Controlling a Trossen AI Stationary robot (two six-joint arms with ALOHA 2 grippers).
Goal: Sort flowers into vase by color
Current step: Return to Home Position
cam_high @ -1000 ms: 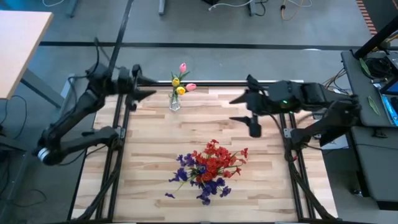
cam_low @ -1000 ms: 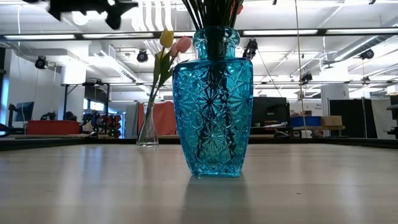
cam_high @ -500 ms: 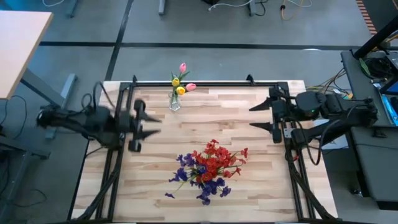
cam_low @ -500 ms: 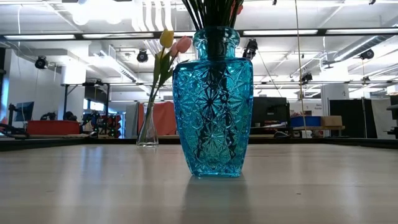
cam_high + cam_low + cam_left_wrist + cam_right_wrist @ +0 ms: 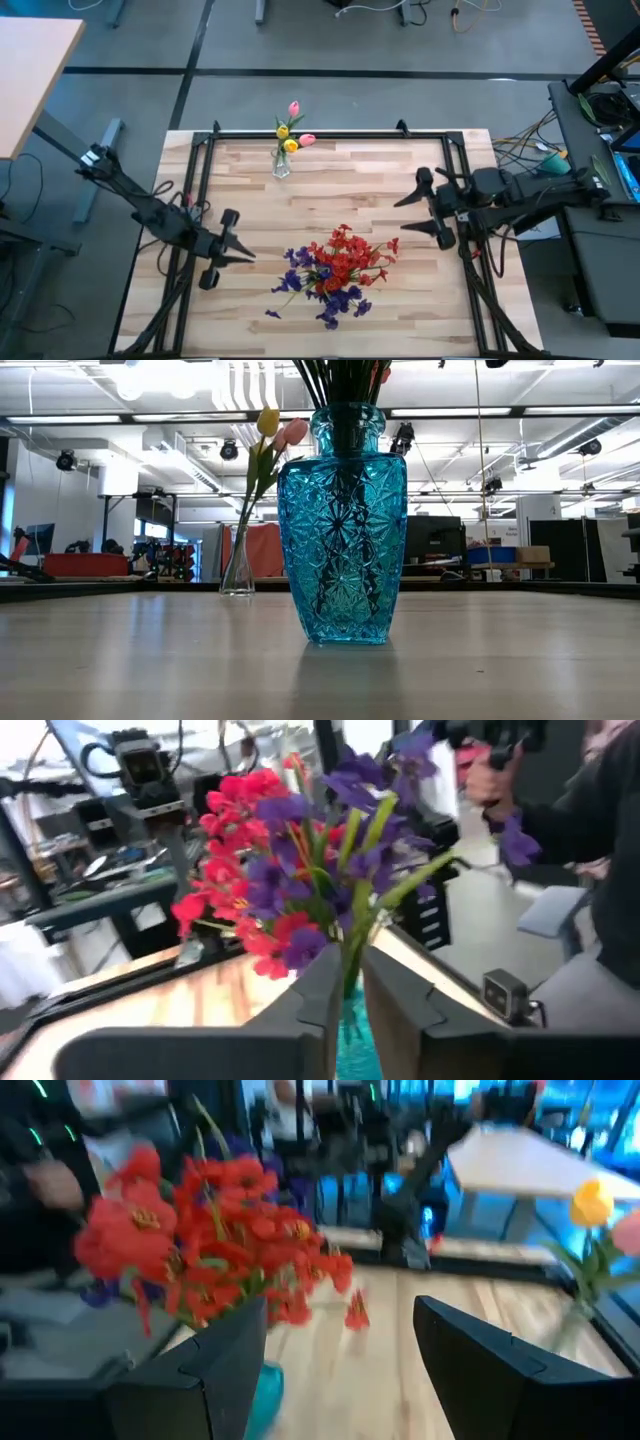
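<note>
A blue glass vase (image 5: 343, 525) stands near the table's middle and holds red and purple flower clusters (image 5: 340, 262). A small clear vase (image 5: 282, 165) at the far edge holds pink and yellow tulips (image 5: 290, 130). My left gripper (image 5: 245, 252) hovers to the left of the blue vase and points at it. Its fingers (image 5: 325, 990) are nearly together and empty. My right gripper (image 5: 400, 217) hovers to the right of the bouquet, open and empty. The red clusters (image 5: 200, 1220) show past its fingers.
Black frame rails (image 5: 300, 135) run along the table's far edge and both sides. Bare wood lies between the two vases. A person (image 5: 600, 870) shows beyond the table in the left wrist view.
My left gripper has swung from beside the small clear vase toward the table's near edge and down, and now points at the blue vase. My right gripper has drawn back toward the table's right edge and then gone toward its near edge, staying open. The flowers and vases have kept still.
</note>
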